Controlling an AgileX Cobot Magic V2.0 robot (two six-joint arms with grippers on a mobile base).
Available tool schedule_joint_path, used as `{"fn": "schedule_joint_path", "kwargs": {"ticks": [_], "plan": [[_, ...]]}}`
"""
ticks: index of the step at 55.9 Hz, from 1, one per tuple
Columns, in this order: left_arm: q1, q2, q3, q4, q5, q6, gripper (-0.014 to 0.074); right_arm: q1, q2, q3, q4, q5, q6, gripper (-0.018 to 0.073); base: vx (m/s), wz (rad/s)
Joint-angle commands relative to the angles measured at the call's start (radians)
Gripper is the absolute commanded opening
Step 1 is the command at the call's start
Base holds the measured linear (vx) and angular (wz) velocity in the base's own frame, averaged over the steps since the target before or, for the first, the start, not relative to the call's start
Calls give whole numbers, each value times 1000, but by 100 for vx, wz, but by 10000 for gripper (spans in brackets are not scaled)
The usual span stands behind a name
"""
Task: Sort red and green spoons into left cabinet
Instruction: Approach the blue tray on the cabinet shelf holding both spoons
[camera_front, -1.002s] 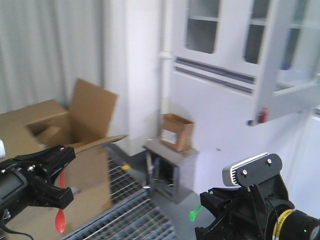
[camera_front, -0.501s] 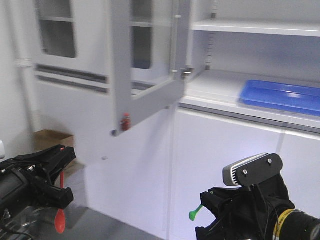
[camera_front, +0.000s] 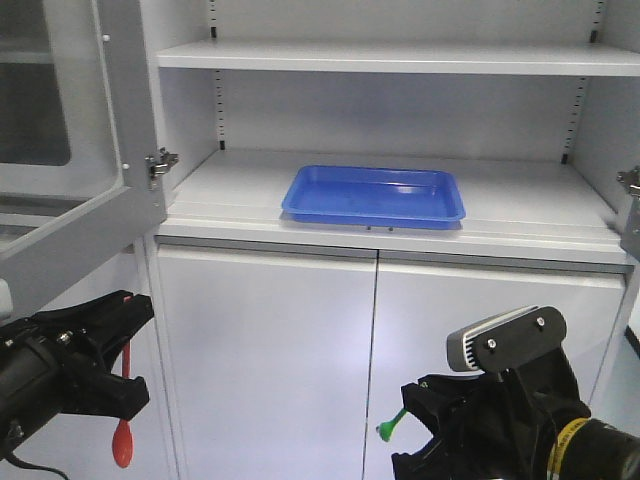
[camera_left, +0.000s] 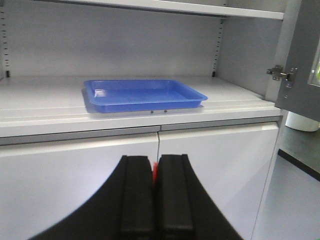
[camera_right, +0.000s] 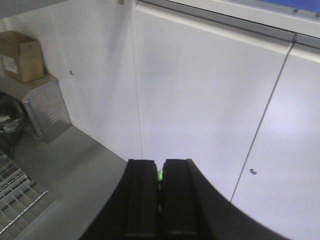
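The pale grey cabinet (camera_front: 240, 190) stands open straight ahead, with flat shelves and slotted rails at the back. My left gripper (camera_front: 125, 320) is shut on the red spoon (camera_front: 122, 445), which hangs bowl down below the jaws; in the left wrist view only a red sliver (camera_left: 155, 170) shows between the fingers. My right gripper (camera_front: 408, 408) is shut on the green spoon (camera_front: 388, 428), whose end pokes out to the left; a green sliver (camera_right: 160, 175) shows in the right wrist view. Both grippers are low, below the shelf level.
A blue tray (camera_front: 375, 195) lies on the cabinet's lower shelf and shows in the left wrist view (camera_left: 142, 94). Closed white doors (camera_front: 270, 350) sit under it. A grey cabinet door (camera_front: 80, 150) swings open at left. A cardboard box (camera_right: 20, 55) stands on a metal stand at the right wrist view's left.
The view has swung right: the cardboard boxes left the frame, and the open cabinet with the blue tray is now centred ahead. Both grippers keep their spoons.
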Motion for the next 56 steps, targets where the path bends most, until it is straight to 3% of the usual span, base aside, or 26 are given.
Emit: {"fn": "schedule_joint_path", "kwargs": {"ticks": [1, 56], "plan": [[-2, -24, -26, -17, -79, -8, 3, 0, -21, -37, -6, -72, 4, -1, 25, -41], [-2, -24, -26, -17, -79, -8, 3, 0, -21, -37, -6, -72, 4, -1, 30, -14]]}}
